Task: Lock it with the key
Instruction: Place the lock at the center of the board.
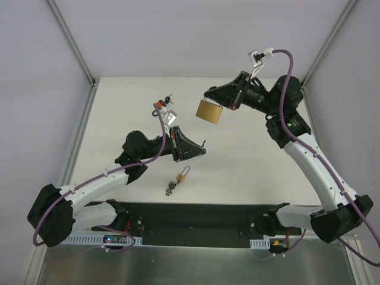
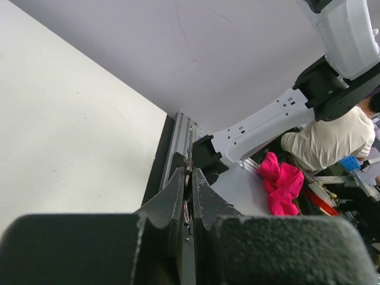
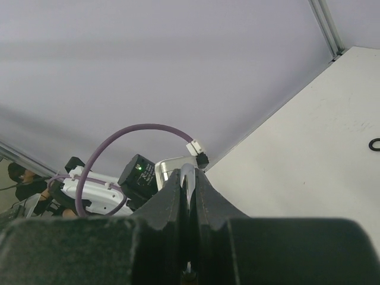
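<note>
The brass padlock [image 1: 209, 111] hangs above the table [image 1: 119, 113], pinched by its shackle [image 1: 222, 108] in the right gripper [image 1: 219, 101], while the left gripper [image 1: 202, 146] is clamped on a thin metal sliver [image 2: 188, 209].

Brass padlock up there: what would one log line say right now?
right gripper: shut on brass padlock, held above table | left gripper: shut on thin metal piece | small padlock: on table

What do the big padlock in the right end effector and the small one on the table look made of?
Big padlock: brass-looking body, dull golden sheen. Its shackle: silvery, probably steel. Small padlock: yellowish metal, likely brass; too small to be sure.
</note>
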Controlling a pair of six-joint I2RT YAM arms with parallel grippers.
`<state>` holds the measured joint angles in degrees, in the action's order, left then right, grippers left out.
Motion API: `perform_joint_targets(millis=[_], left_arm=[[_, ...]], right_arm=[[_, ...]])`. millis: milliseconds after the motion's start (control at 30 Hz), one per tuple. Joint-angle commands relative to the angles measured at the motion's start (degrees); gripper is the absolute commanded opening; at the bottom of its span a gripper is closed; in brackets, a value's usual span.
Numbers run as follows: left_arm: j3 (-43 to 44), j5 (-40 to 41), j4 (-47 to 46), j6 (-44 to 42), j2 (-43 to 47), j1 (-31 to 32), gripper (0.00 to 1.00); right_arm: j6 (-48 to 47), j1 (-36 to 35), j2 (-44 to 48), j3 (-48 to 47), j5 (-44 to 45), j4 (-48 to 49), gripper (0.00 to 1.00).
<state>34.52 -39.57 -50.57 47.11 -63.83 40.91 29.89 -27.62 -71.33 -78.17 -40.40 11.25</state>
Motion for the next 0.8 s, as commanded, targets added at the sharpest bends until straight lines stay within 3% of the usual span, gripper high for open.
perform_joint_targets(millis=[0, 200, 767], left_arm=[[4.23, -0.24, 6.43, -6.5, 3.45, 0.31, 0.0], [4.68, 0.9, 12.5, -9.67, 5.65, 0.23, 0.0], [4.06, 1.78, 13.3, -9.15, 3.89, 0.23, 0.0]], right_arm=[[0.7, 0.98, 1.72, 1.17, -0.55, 5.28, 0.01], [-1.67, 2.21, 1.98, 9.69, -1.52, 3.08, 0.01], [-10.64, 2.48, -2.14, 38.17, -3.28, 2.2, 0.01]])
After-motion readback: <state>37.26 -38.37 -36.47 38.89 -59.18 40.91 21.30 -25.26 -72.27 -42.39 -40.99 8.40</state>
